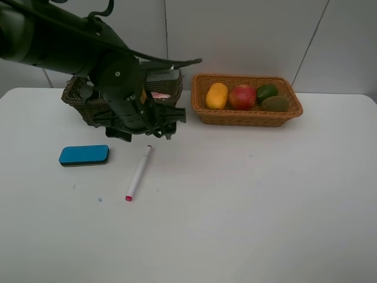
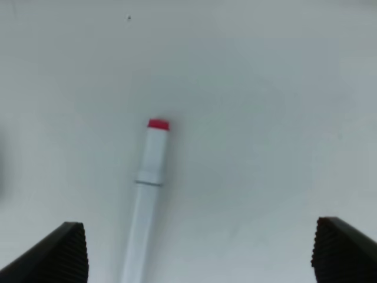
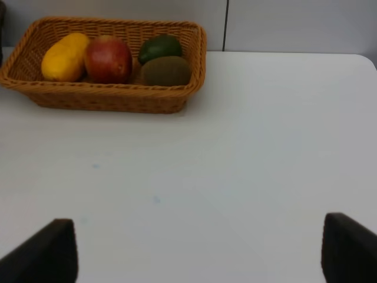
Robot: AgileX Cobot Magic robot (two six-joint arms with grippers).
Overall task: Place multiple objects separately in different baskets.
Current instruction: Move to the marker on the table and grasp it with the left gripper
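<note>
A white pink-tipped marker (image 1: 138, 173) (image 2: 150, 188) lies on the white table, and a blue eraser (image 1: 83, 155) lies to its left. My left gripper (image 2: 200, 250) hangs open over the marker's white end, which lies on the table well below its dark fingers (image 2: 59, 253). The left arm (image 1: 118, 82) hides much of the dark wicker basket (image 1: 75, 97), where a pink item (image 1: 160, 94) shows. The light basket (image 1: 247, 117) (image 3: 106, 97) holds the mango (image 1: 216, 95) (image 3: 63, 57), red fruit (image 1: 242, 97) (image 3: 108, 59), lime (image 1: 266, 91) (image 3: 159, 47) and kiwi (image 1: 275, 104) (image 3: 165, 71). My right gripper (image 3: 197, 253) is open over bare table.
The two baskets stand side by side at the back of the table, near a pale wall. The table's near and right parts are bare white surface with a few faint specks. The right arm stays outside the exterior high view.
</note>
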